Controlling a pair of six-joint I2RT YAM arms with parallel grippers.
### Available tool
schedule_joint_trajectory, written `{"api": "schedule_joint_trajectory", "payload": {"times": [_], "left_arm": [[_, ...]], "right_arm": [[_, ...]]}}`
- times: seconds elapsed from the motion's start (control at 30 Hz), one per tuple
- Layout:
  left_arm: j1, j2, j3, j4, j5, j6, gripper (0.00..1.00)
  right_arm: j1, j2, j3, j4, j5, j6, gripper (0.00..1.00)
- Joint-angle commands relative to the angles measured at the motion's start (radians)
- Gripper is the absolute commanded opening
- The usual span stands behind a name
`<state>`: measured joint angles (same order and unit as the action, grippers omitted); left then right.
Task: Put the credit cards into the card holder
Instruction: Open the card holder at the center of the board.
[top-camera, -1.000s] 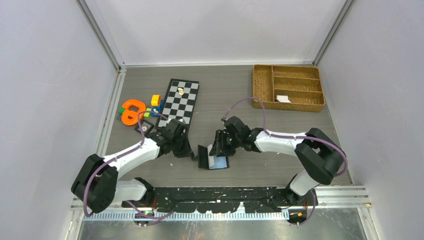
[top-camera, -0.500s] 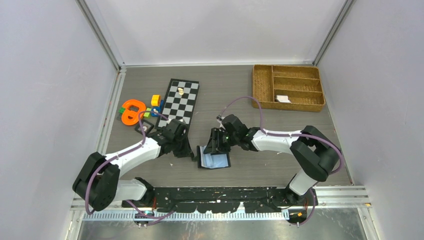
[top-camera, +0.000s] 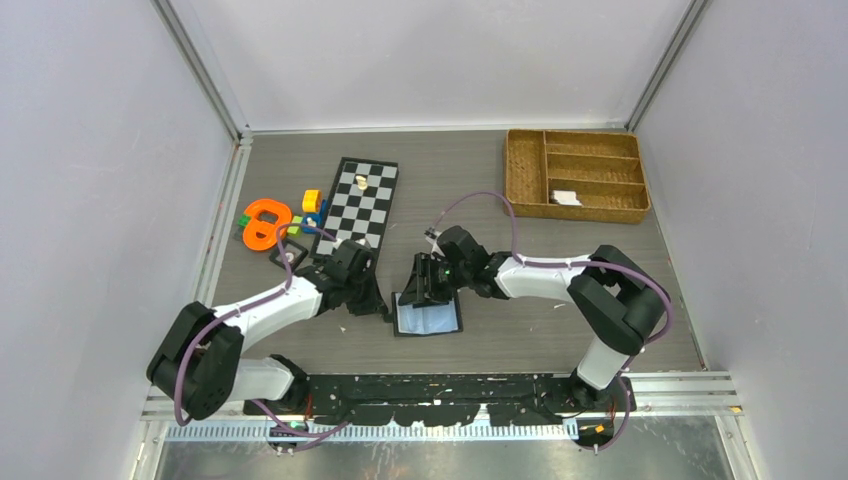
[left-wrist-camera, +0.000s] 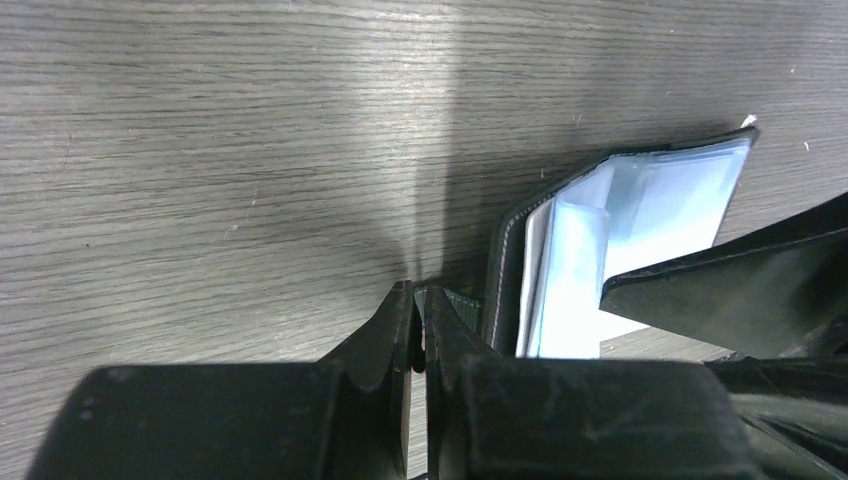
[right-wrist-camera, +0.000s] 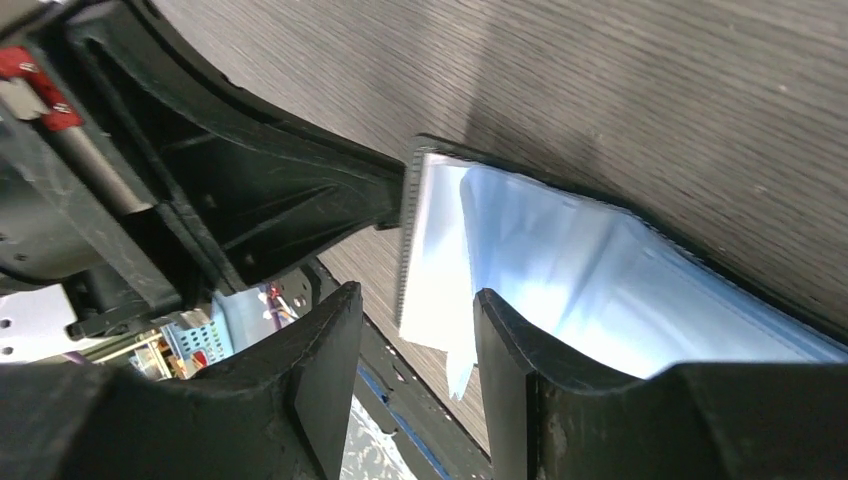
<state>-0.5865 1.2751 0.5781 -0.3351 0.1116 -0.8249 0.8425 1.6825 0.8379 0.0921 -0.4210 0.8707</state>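
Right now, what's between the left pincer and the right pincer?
The left part of the open card holder. In the top view, the left pincer sits at its left edge and the right pincer is over its bluish pockets.

- Desk (top-camera: 530, 330), right of holder (top-camera: 430, 320): bare; you can pass here.
- Holder's left edge: blocked by the left jaws, closed, just beside it.
- Holder's far edge: right jaws parted above it; no room from that side.
- Far left: chessboard (top-camera: 362, 205) and toys (top-camera: 265, 222) fill the desk behind the left arm (top-camera: 270, 310).
- Far right corner: tray (top-camera: 575, 175).
- Between chessboard and tray: bare desk, yours to use.
- Walls (top-camera: 100, 200): three sides.
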Motion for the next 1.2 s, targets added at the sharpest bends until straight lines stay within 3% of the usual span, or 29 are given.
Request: {"api": "schedule_joint_trajectory", "payload": {"times": [0.0,0.63,0.97,1.17], "left_arm": [[0.01,0.006,-0.012,0.05,-0.013,0.01,0.0],[0.015,0.007,-0.028,0.06,-0.016,0.003,0.0],[0.016,0.001,-0.03,0.054,-0.02,0.001,0.0],[0.018,-0.055,-0.028,0.03,-0.041,0.004,0.19]], "right_arm": [[0.006,0.003,0.054,0.089,-0.049,0.034,0.51],[0.006,-0.097,0.066,-0.013,0.078,-0.023,0.53],[0.006,-0.051,0.07,-0.135,0.164,-0.037,0.52],[0.005,-0.004,0.083,-0.153,0.162,-0.034,0.45]]}}
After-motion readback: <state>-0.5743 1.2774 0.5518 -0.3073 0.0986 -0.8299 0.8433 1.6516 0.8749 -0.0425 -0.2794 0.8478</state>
